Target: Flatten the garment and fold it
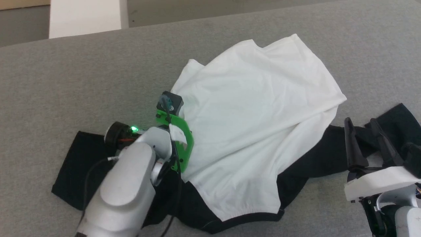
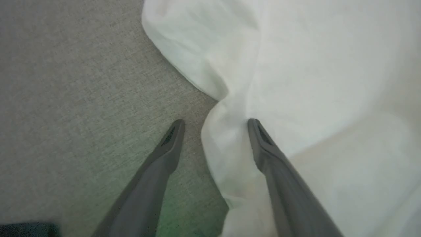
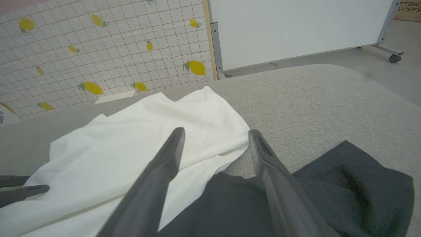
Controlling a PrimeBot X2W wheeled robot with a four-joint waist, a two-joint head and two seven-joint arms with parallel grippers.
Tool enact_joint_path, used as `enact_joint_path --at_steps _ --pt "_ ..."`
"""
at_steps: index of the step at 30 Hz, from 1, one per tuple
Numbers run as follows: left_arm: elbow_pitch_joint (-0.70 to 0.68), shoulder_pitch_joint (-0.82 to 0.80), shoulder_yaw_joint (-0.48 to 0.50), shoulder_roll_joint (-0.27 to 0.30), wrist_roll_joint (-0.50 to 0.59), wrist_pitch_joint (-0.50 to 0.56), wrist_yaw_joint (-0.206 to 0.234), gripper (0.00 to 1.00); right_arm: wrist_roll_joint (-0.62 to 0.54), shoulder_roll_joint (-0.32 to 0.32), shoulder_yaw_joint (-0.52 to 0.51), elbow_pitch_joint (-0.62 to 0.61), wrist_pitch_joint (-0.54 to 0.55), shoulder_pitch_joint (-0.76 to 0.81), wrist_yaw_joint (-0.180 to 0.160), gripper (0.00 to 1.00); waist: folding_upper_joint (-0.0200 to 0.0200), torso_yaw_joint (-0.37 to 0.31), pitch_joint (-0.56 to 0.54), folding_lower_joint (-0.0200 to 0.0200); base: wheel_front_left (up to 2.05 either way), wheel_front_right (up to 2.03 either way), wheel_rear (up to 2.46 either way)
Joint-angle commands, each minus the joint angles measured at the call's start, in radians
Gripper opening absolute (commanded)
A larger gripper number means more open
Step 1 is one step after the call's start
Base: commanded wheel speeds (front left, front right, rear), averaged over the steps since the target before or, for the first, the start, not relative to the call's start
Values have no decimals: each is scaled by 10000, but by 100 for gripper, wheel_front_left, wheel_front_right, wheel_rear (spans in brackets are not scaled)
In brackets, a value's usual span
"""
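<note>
Left gripper spread wide, astride a raised white fold of the garment, 1 finger over cloth, 1 over the grey surface. Right gripper likewise spread, empty, above black cloth at the garment's right end. Garment rumpled mid-surface, white panel heaped across black upper part.

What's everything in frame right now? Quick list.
T-shirt: one, white with black sleeves and top, crumpled mid-table.
table: one, grey fabric top, under the shirt.
wall: one, white tiles with yellow lemons, behind the table.
panel: one, white on a grey wheeled frame, beside that wall.
left gripper: one, dark fingers, open astride the shirt's white edge.
right gripper: one, dark fingers, open over the black part.
</note>
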Motion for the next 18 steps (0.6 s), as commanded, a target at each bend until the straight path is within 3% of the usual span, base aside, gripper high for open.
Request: enact_joint_path --at_steps 1,2,4,9,13,18 --pt "141 -158 -56 225 -17 443 -134 40 124 25 87 -95 -92 133 -15 100 -1 -275 236 0 0 0 0" --pt "131 -243 -87 354 -56 734 -256 0 169 26 136 -122 -108 120 -15 100 -1 -320 277 0 0 0 0" --pt "-70 -499 -42 698 -241 1119 -520 0 188 26 264 -174 -126 63 -15 100 -1 -443 386 0 0 0 0" --pt "-756 -1314 457 1797 -250 610 -697 0 302 27 382 -209 -193 -44 -15 100 -1 -673 620 0 0 0 0" --pt "-829 -1980 932 2508 70 -304 -499 0 404 27 443 -149 -240 -101 -15 100 -1 -798 812 0 0 0 0" --pt "-327 -2569 1402 2846 317 -1516 -6 0 474 27 583 -31 -224 -200 -15 100 -1 -868 987 0 0 0 0"
